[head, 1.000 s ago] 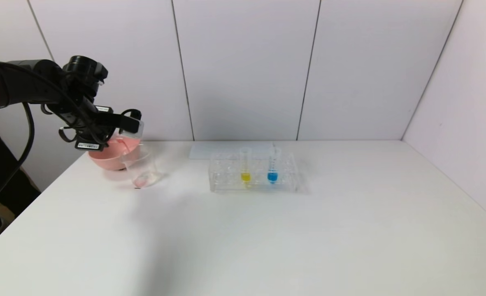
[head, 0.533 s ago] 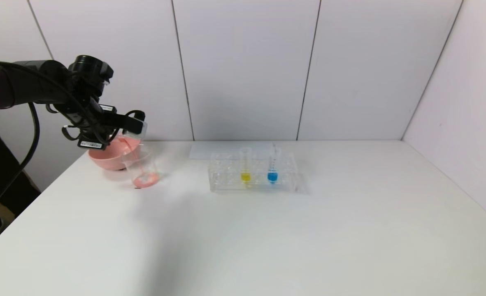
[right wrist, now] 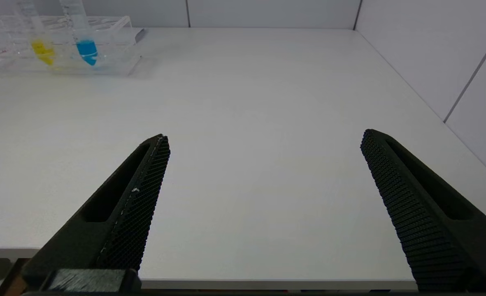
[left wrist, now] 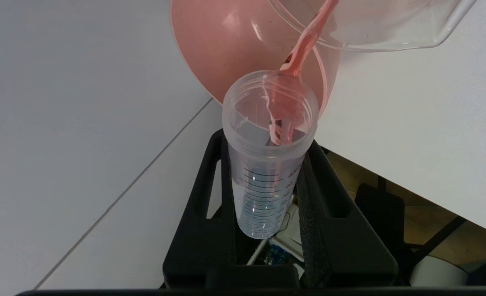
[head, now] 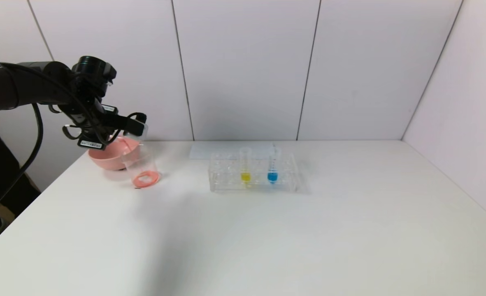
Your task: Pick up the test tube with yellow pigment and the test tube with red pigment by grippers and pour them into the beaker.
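Left gripper (left wrist: 267,172) is pinching the red tube (left wrist: 267,164) between both fingers, tipped over the beaker (head: 142,168) near the table's left rear corner. The tube is clear plastic with a threaded open mouth and printed graduation lines; a thin pink-red stream runs from its lip into the beaker. The beaker is clear, has a pouring lip, and holds a shallow orange-red ring of liquid at the bottom. It stands just in front of a pink bowl (head: 107,158), smooth and round, apparently touching it.

The yellow tube (head: 245,164) stands upright in a clear boxy rack (head: 226,181) mid-table, with a short plug of yellow at its tapered base. A blue tube (head: 272,164) sits one slot to its right in the same rack.

Right gripper (right wrist: 263,164) is held level above the table at its near edge, well apart from the rack, its ribbed black fingers spread wide with nothing between them.

The table (head: 308,238) is matte white. The walls are pale panels with thin dark seams.
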### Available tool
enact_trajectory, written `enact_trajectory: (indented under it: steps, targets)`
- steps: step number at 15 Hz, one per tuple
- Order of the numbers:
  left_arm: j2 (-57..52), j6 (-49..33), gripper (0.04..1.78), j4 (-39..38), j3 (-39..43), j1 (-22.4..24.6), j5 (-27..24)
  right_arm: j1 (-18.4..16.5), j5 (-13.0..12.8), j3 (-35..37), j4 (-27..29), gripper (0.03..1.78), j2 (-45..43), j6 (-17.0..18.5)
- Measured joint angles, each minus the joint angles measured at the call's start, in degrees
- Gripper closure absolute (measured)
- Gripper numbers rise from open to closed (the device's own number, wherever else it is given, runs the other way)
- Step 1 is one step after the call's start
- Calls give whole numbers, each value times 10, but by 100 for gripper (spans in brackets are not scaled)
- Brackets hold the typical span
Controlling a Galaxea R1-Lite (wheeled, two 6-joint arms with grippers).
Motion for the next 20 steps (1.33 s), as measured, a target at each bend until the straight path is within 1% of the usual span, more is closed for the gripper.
enact_trajectory:
  steps: [8, 20]
  targets:
    - [1, 35, 137, -11, 0, -6, 21, 0, 0, 0, 0, 11, 0, 0]
    - [1, 55, 137, -11, 0, -9, 37, 0, 0, 0, 0, 11, 0, 0]
